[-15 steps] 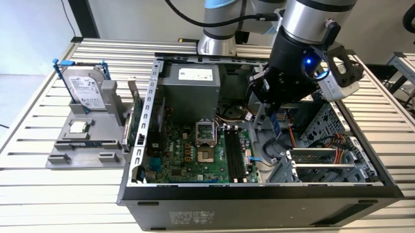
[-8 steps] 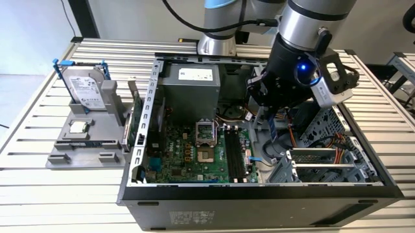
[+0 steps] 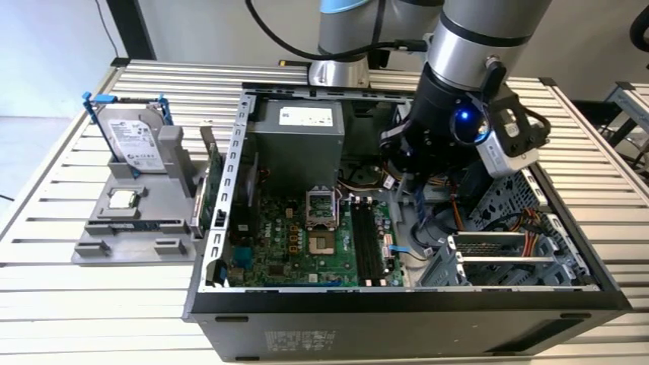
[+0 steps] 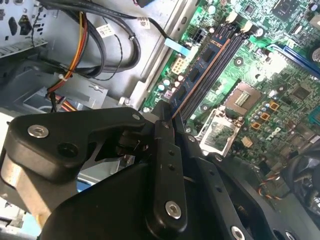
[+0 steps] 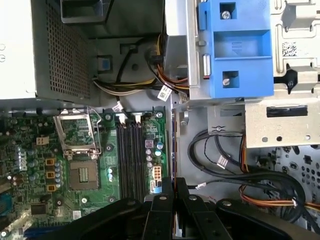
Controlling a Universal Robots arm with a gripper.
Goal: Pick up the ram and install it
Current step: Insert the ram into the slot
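Pickup complete: black pincer clamps slim dark ram stick edge-on beside empty black memory slots, unseated.

Exterior view: motherboard in computer case, power supply at its 12 o'clock, fixture tray at case's 9 o'clock, hard drive on it, gripper above motherboard's 3 o'clock edge.

My arm is a silver-grey tube ringed with black bands, and I see a pale blue cap on the joint behind. Its black wrist carries a blue light and a grey camera box. A black cable trails off. The gripper is matte black with silver screws.
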